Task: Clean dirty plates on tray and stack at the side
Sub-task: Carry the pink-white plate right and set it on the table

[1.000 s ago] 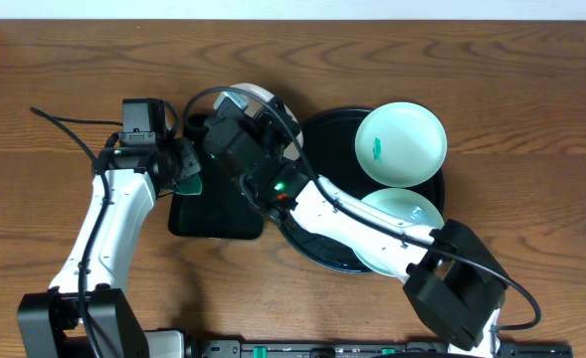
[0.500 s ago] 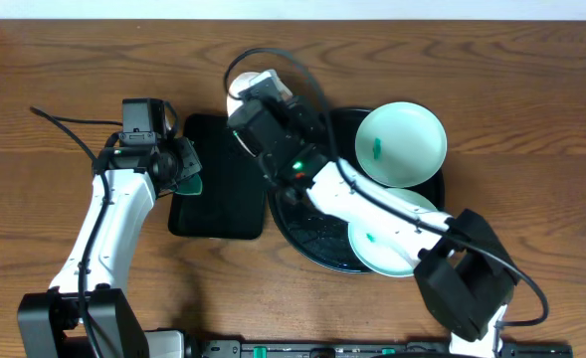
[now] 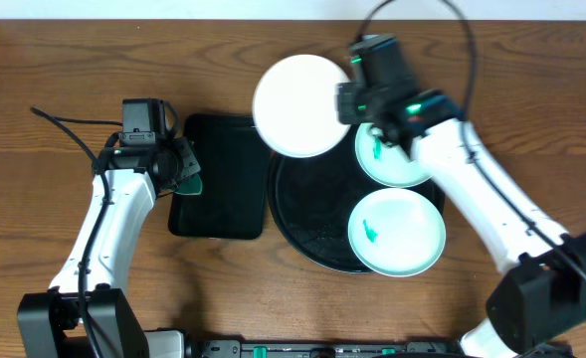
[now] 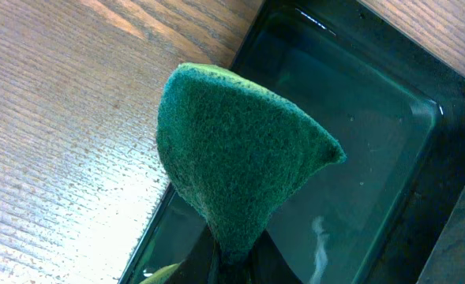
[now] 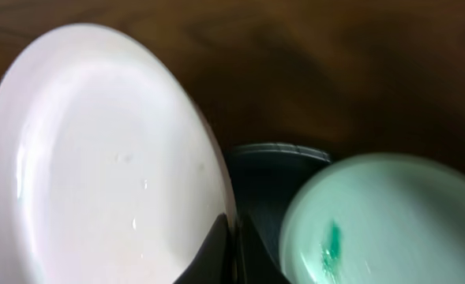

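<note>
White plate (image 3: 294,104) held at upper centre by the right gripper (image 3: 348,102), clamped on its rim.
It looks clean. The upper mint plate (image 3: 387,166) and lower mint plate (image 3: 400,237) lie on the round tray (image 3: 307,234), right of centre, each smeared teal; nothing stacked yet. The left gripper (image 3: 185,174), at left, pinches a green sponge (image 4: 232,166).

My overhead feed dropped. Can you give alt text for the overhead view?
The right gripper pinches the white plate by its rim, holding it over the far left edge of the round black tray, where two mint plates with teal smears lie. The left gripper holds a green sponge over the rectangular black tray.
</note>
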### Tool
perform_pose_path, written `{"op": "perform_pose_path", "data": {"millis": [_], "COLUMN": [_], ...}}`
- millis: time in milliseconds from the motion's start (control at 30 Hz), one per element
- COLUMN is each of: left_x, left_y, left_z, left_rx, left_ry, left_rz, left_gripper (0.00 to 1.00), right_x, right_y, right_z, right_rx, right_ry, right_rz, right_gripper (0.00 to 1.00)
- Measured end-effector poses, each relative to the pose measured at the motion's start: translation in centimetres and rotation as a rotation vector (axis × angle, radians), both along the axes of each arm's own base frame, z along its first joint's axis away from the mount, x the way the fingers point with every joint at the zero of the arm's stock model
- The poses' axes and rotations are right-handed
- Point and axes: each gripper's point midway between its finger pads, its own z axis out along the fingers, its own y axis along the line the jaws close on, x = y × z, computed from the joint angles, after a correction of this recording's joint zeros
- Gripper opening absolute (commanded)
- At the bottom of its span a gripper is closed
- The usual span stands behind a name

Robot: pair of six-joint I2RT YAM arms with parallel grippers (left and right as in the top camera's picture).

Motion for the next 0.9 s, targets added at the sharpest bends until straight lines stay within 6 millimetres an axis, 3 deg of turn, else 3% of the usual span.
{"op": "perform_pose_path", "data": {"millis": [433, 900], "left_x": [0.0, 0.0], "left_y": [0.0, 0.0], "left_z": [0.0, 0.0], "left_rx": [0.000, 0.000], "left_ry": [0.001, 0.001], "left_rz": [0.000, 0.000], "left_gripper": [0.08, 0.08], "right_x": [-2.4, -8.0], "right_y": [-17.5, -33.2], "right_z": [-3.6, -4.8], "right_rx": [0.085, 0.111], "right_ry": [0.336, 0.458], "right_rz": [-0.375, -0.784], "right_gripper": [0.01, 0.01]}}
